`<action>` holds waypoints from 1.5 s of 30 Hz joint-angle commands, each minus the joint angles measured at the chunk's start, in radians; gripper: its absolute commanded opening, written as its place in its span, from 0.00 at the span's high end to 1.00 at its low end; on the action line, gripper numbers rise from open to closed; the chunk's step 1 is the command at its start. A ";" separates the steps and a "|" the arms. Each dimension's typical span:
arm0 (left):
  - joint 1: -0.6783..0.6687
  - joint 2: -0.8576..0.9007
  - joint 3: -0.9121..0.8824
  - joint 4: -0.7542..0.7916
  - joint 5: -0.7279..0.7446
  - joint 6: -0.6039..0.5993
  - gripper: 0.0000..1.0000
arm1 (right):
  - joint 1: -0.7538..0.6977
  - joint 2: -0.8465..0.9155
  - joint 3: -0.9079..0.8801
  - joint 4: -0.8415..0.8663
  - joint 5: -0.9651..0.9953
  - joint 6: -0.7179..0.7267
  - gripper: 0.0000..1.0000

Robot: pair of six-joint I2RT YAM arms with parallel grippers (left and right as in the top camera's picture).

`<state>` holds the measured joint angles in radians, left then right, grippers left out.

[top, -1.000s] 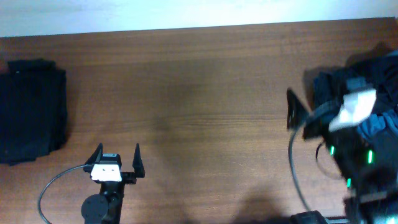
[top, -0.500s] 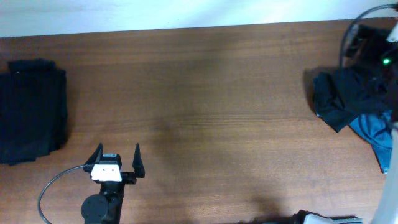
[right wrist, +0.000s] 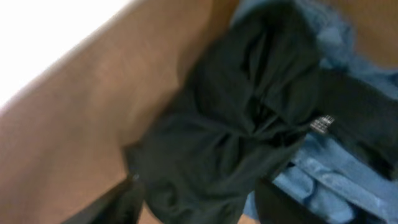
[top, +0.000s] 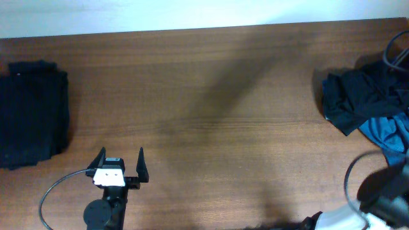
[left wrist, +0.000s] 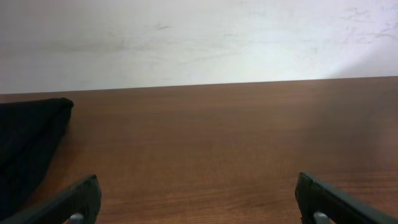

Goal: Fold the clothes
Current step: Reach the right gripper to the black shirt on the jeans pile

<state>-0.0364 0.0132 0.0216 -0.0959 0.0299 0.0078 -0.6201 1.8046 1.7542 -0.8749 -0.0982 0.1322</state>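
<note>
Over the table (top: 211, 96), near its front edge: left gripper (top: 121, 154), jaws wide apart, empty. One folded black garment (top: 32, 115) at left edge. One crumpled black garment (top: 354, 102) at right edge, overlapping blue cloth (top: 386, 131). The right gripper (right wrist: 200, 190): blurred fingers well above the crumpled one; jaws partly open, empty.

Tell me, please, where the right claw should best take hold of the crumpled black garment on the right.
The black garment is probably best pinched at its left edge, coming down from above. There it lies bunched on the bare table, with folds that look raised enough to grip; farther right it overlaps the blue cloth, which might get caught too.
</note>
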 commanded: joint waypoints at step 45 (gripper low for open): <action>0.005 -0.002 -0.001 -0.006 0.008 0.005 0.01 | -0.120 0.319 0.012 0.027 0.084 0.071 0.39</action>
<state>-0.0364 0.0132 0.0216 -0.0959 0.0299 0.0078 -0.7296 2.0895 1.7542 -0.8455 -0.0292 0.1864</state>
